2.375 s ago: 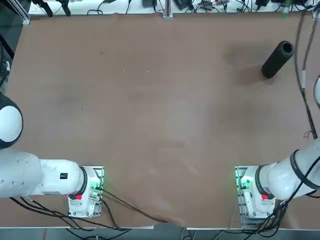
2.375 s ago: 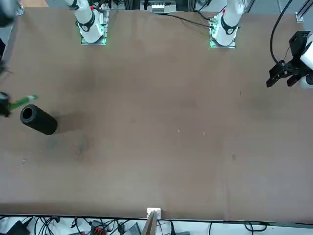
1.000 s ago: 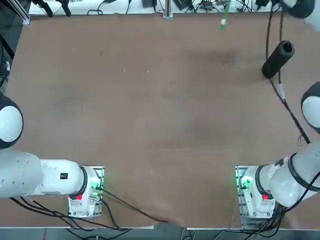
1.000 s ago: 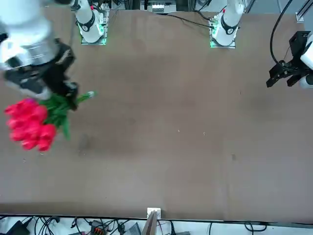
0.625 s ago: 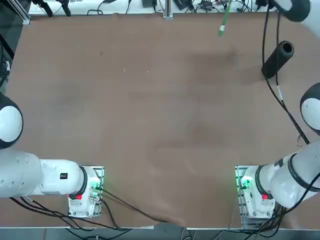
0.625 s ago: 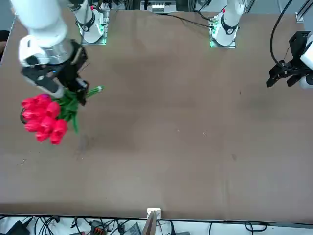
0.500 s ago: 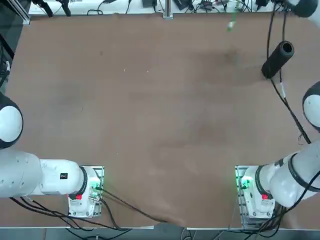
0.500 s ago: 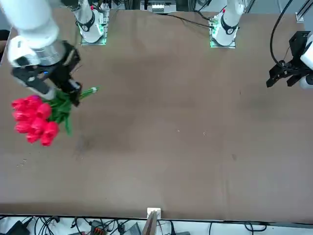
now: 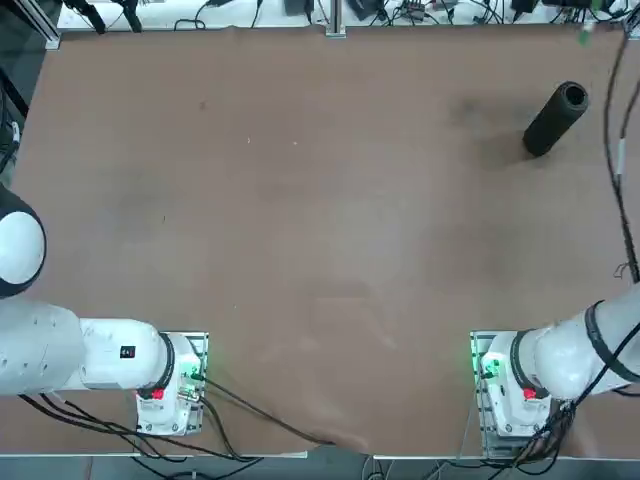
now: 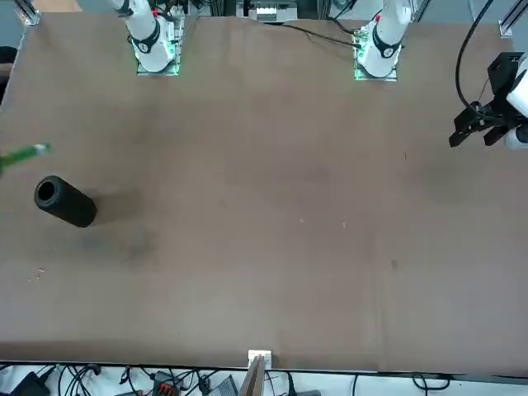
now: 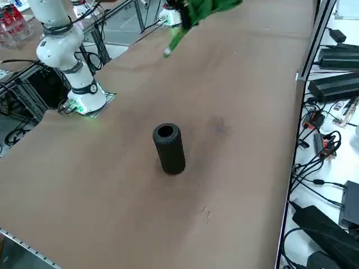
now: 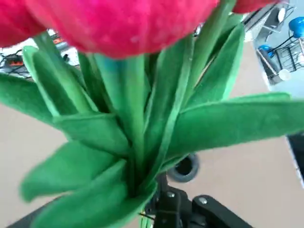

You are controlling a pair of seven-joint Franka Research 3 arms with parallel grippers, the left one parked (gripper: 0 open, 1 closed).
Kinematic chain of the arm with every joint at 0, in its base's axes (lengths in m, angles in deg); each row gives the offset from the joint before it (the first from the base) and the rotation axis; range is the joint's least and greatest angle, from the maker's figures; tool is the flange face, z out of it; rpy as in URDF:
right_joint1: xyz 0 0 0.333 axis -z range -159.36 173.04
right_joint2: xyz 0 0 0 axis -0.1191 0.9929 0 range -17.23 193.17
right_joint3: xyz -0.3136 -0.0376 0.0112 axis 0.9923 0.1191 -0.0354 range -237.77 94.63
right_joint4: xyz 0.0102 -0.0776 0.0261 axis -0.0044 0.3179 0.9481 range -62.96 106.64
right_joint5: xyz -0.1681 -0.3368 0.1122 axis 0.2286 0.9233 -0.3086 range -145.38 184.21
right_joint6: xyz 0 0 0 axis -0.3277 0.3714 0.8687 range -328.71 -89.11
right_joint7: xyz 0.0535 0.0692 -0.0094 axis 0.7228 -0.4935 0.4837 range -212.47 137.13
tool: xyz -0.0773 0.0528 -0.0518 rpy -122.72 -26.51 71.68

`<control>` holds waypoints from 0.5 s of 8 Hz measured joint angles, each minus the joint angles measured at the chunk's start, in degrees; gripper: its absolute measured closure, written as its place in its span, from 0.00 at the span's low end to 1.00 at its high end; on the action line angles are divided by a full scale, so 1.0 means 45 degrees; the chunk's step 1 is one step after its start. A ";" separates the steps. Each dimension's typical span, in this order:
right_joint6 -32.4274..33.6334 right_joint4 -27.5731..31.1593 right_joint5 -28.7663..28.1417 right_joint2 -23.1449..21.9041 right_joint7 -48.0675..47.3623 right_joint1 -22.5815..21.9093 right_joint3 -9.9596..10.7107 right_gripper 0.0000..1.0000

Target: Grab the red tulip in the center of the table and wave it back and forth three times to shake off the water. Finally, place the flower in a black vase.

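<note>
Moved since the earlier frame: tulips [image 12: 128,28] shifted toward the front view's left edge; blooms visible there before, only the stalk tip [image 10: 33,152] and a bit of green now. Wrist view shows three blooms, each partly, plus many leaves; full bloom count cannot be told. Right side view adds leaves [image 11: 205,10] at its top edge. Right gripper [image 12: 154,209]: jaws closed on the bunch, held above the desk [image 11: 112,185]. Vases: one [image 11: 170,150], upright on the desk, mouth up.
</note>
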 joint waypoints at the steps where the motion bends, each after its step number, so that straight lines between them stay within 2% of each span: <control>1: -0.0095 0.0034 -0.0073 0.0008 0.0353 0.0438 -0.0001 0.86; 4: -0.0545 0.0842 -0.0059 0.0045 0.0317 0.1120 -0.0005 0.86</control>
